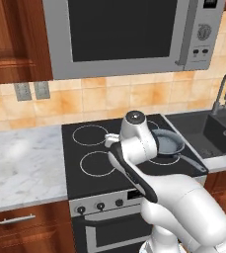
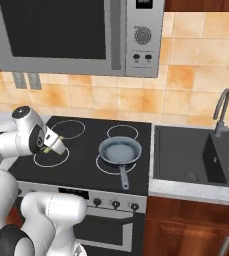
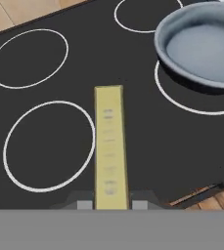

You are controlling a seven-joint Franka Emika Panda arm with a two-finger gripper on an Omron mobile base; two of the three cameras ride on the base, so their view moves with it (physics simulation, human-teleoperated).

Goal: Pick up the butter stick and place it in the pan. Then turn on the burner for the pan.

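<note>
My gripper (image 3: 112,202) is shut on the butter stick (image 3: 109,146), a pale-yellow bar that reaches forward from between the fingertips. It hangs above the black cooktop, over the gap between the front-left ring and the pan's ring. In the right base view the gripper (image 2: 53,145) hovers over the front-left ring, left of the pan. The blue-grey pan (image 3: 201,49) (image 2: 119,150) (image 1: 168,142) sits empty on the wide front-right burner (image 3: 172,100) (image 2: 100,167), its thin dark handle pointing toward the stove front.
Three smaller white rings mark the rest of the cooktop (image 2: 81,157). Knobs (image 2: 115,204) line the stove front. A microwave (image 2: 76,35) hangs above. A dark sink (image 2: 196,155) with a faucet (image 2: 222,112) lies to the right, and a marble counter (image 1: 20,163) to the left.
</note>
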